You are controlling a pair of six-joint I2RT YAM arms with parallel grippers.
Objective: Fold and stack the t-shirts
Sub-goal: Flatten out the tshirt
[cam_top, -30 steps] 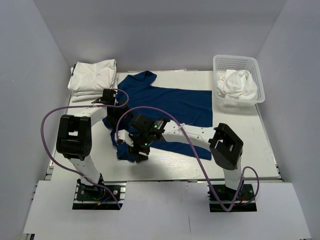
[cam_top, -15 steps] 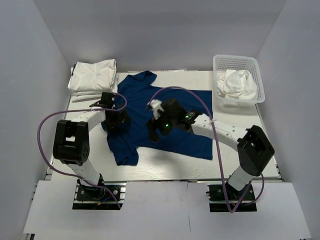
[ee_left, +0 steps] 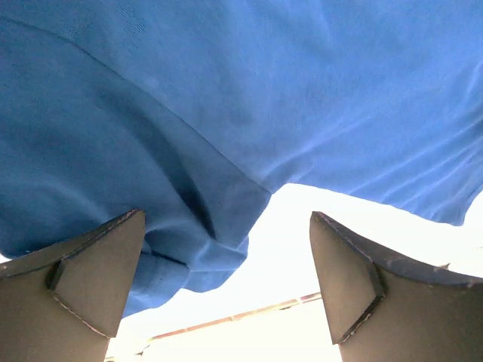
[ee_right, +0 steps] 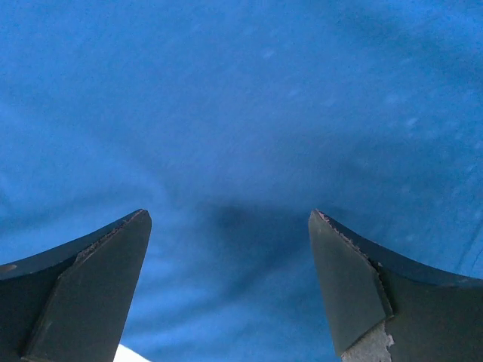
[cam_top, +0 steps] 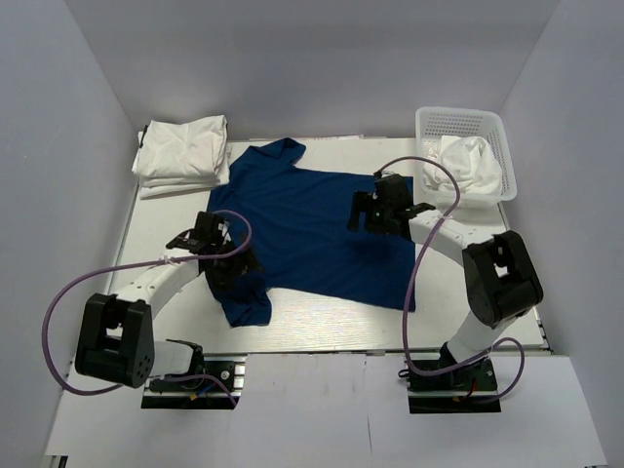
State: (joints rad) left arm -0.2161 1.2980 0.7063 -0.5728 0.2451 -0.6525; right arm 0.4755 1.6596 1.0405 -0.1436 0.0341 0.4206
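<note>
While the blue t-shirt point(cam_top: 312, 219) lies spread on the worktop point(cam_top: 331, 324), left gripper point(cam_top: 237, 269) and right gripper point(cam_top: 364, 213) hover above, jaws apart; folding likely needs edge grasps next.

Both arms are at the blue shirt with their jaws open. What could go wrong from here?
1. The blue t-shirt is bunched up at its near-left corner, right by the left gripper. Gripping there may catch several layers and fold the wrinkle in.
2. The right gripper faces flat mid-cloth, not an edge. Closing its jaws there would likely pinch up a tent of fabric or slip off.
</note>
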